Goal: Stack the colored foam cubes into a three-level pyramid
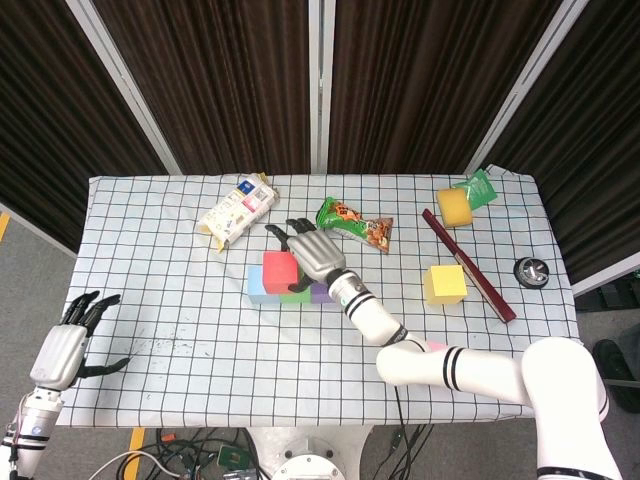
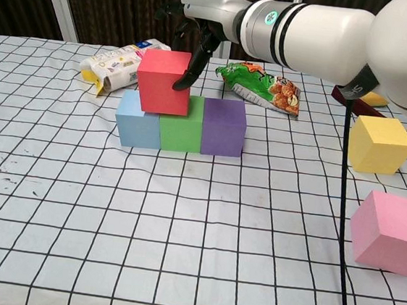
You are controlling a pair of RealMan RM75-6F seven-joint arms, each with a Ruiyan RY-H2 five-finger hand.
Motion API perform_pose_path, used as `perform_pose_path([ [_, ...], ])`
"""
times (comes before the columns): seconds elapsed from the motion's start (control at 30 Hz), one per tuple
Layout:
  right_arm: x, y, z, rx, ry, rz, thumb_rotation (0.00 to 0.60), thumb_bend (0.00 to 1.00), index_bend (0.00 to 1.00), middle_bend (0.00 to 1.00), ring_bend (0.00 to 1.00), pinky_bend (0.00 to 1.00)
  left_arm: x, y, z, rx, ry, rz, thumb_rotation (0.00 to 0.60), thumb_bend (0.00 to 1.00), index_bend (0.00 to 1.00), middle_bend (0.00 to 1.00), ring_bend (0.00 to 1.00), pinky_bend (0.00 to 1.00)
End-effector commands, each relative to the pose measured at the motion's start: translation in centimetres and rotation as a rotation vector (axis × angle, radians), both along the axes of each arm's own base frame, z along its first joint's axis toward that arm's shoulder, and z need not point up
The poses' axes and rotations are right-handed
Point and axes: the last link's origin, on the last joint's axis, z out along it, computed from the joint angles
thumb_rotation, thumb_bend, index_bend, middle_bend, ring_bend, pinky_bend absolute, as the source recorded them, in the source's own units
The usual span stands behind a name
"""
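Observation:
A blue cube (image 2: 138, 120), a green cube (image 2: 181, 131) and a purple cube (image 2: 223, 127) stand in a row mid-table. A red cube (image 2: 164, 81) sits slightly tilted on top, across the blue and green ones. My right hand (image 2: 203, 15) reaches over it from behind and holds it, with dark fingers (image 2: 185, 79) on its right face. In the head view the right hand (image 1: 315, 250) covers the row's far side beside the red cube (image 1: 277, 268). A yellow cube (image 2: 381, 144) and a pink cube (image 2: 392, 232) lie apart to the right. My left hand (image 1: 65, 345) hangs over the table's left edge, fingers spread, holding nothing.
A white snack pack (image 1: 236, 209) lies behind the row on the left, a green and orange snack bag (image 1: 356, 224) behind it on the right. Far right hold a yellow sponge (image 1: 454, 207), a green packet (image 1: 479, 187), a dark red stick (image 1: 468, 265) and a black round object (image 1: 531, 272).

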Motion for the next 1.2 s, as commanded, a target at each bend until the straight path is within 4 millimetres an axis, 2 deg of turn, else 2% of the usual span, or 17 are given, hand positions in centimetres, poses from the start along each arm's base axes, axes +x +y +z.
perform_pose_path([
  [0.03, 0.1, 0.0, 0.0, 0.0, 0.003, 0.004, 0.6, 0.13, 0.0, 0.42, 0.01, 0.0, 0.0, 0.0, 0.0, -0.001, 0.0, -0.002, 0.6, 0.0, 0.11, 0.16, 0.03, 0.01],
  [0.47, 0.6, -0.1, -1.0, 0.01, 0.008, 0.003, 0.6, 0.14, 0.0, 0.41, 0.01, 0.0, 0.4, 0.0, -0.1, -0.019, -0.037, -0.003, 0.6, 0.0, 0.11, 0.16, 0.03, 0.01],
  [1.2, 0.6, -0.2, -1.3, -0.003, 0.01, -0.021, 0.6, 0.14, 0.0, 0.4, 0.01, 0.0, 0.5, -0.2, -0.1, -0.039, -0.09, 0.003, 0.6, 0.0, 0.11, 0.16, 0.03, 0.01],
])
